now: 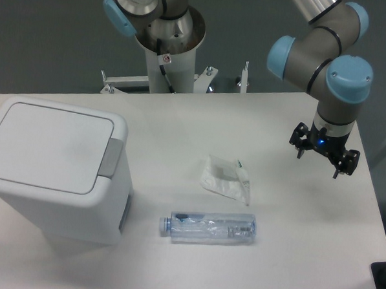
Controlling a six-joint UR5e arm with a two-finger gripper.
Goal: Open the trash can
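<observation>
The end effector (324,149), fingers apart and holding nothing (as far as this view shows), hangs well apart from the trash can (54,166) at the desk's (181,121) left, so crossing low could probably sweep the bottle (208,227) or the wrapper (226,178).

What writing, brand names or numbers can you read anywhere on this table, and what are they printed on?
None can be read.
Plastic bottle: has a label with dark print, too blurred to read.
Crumpled white wrapper: a small green mark, too small to read.
Sticker on the robot base: red and white, unreadable.
Trash can: no text visible.
</observation>
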